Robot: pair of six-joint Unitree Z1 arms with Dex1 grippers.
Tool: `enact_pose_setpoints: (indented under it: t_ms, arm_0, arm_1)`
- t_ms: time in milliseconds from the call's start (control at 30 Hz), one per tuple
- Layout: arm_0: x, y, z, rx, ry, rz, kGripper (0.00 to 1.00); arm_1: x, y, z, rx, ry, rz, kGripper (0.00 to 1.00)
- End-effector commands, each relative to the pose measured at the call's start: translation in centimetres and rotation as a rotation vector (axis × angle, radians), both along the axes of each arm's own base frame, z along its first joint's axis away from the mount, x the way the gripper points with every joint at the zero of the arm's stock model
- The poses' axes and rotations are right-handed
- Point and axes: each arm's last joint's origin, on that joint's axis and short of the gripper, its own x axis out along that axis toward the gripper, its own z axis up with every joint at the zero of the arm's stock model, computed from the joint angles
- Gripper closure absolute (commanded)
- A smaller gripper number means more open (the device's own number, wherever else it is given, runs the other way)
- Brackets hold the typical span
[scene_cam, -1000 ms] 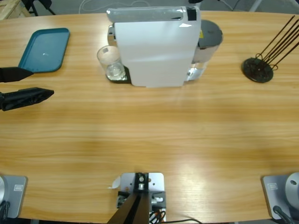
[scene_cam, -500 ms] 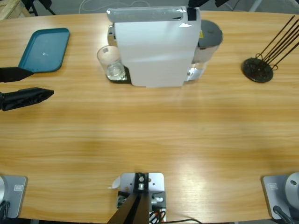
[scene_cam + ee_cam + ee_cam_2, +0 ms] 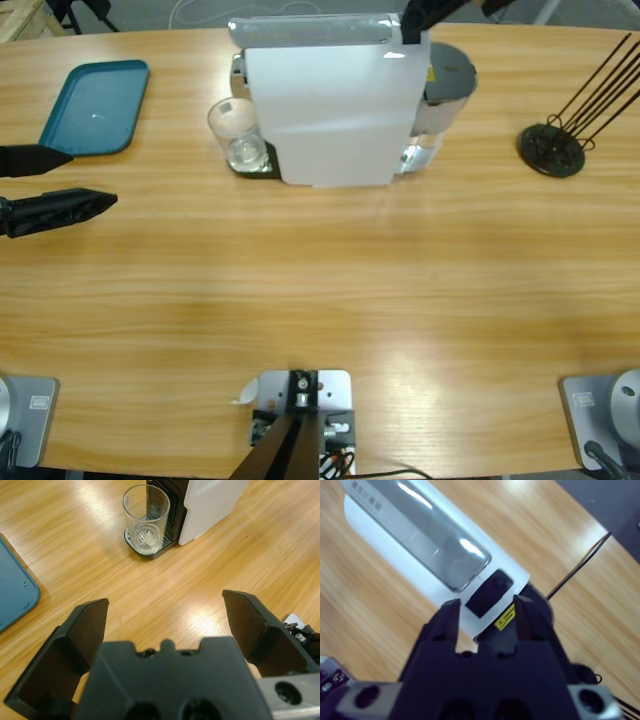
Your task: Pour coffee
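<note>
My left gripper (image 3: 75,180) hangs over the table's (image 3: 330,300) left side, jaws spread wide, gripping nothing, aimed at the glass (image 3: 146,517). Glass sits upright on the drip tray (image 3: 150,547) against the white coffee machine (image 3: 330,100); I see no coffee in it, looks clear. My right gripper (image 3: 485,611) is above the machine's top back corner, jaws a narrow gap apart, nothing between them. Teal tray (image 3: 95,105) near left gripper. Black wire stand (image 3: 552,148) far right.
</note>
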Motion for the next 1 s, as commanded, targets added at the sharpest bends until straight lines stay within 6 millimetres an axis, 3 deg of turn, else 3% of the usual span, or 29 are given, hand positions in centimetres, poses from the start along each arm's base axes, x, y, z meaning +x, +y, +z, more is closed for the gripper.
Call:
enact_pose_setpoints:
  t_ms: [33, 467, 700, 1000]
  arm_0:
    - [0.1, -0.2, -1.2, 0.029, 0.031, 0.006, 0.004]
    - [0.1, -0.2, -1.1, 0.027, 0.029, 0.007, 0.008]
    - [0.3, -0.3, -1.2, 0.023, 0.031, 0.010, 0.013]
    - [0.5, -0.6, -1.4, 0.021, 0.038, 0.007, 0.009]
  arm_1:
    - [-2.3, -1.1, -0.9, -0.012, 0.056, 0.014, 0.000]
    - [-3.5, -2.0, -0.3, -0.007, 0.040, 0.008, 0.000]
    - [-10.0, -6.9, -0.9, 0.067, -0.073, -0.027, 0.000]
    - [-17.1, -12.1, -5.3, 0.148, -0.192, -0.040, 0.000]
